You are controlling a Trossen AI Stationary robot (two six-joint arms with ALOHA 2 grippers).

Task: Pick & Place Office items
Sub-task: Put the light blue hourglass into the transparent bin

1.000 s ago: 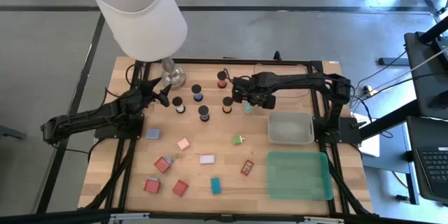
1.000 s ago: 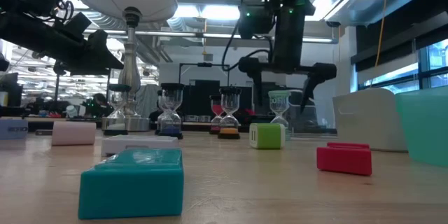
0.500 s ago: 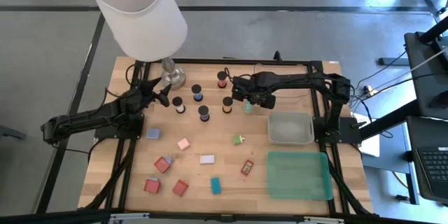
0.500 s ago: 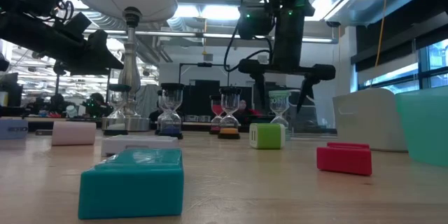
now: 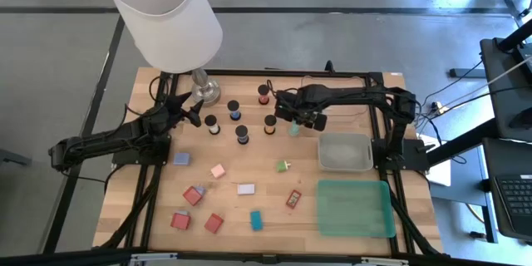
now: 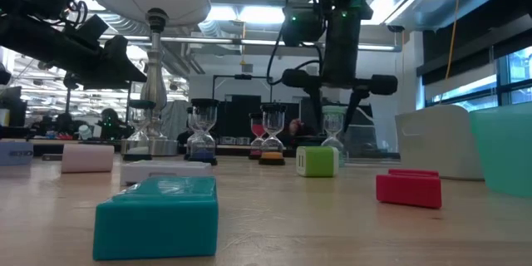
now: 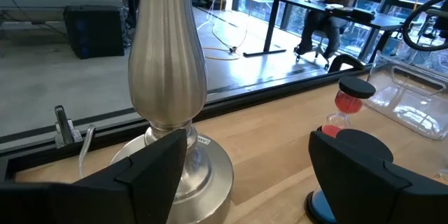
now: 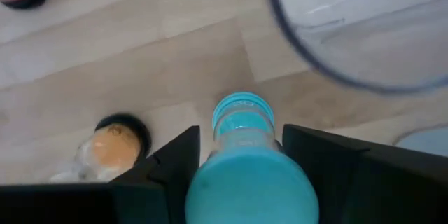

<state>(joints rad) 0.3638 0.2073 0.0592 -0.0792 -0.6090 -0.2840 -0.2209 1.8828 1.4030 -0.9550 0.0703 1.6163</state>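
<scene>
My right pincer (image 8: 241, 155): straddling the mint-capped hourglass timer (image 8: 243, 164), fingers either side; squeeze not discernible.
Timer's place: wooden table (image 5: 249, 166), beside the clear tray (image 5: 345, 151).
My left pincer (image 7: 245, 161): spread, at the silver lamp base (image 7: 171, 112).

My fingers (image 8: 329, 175) look matt black plastic beside a smooth, glossy mint hourglass (image 8: 245, 157). Under it the table (image 8: 140, 70) is pale wood with a fine grain. The clear tray (image 8: 350, 21) looks like shiny plastic; the lamp stem (image 7: 168, 49) is brushed metal.
</scene>
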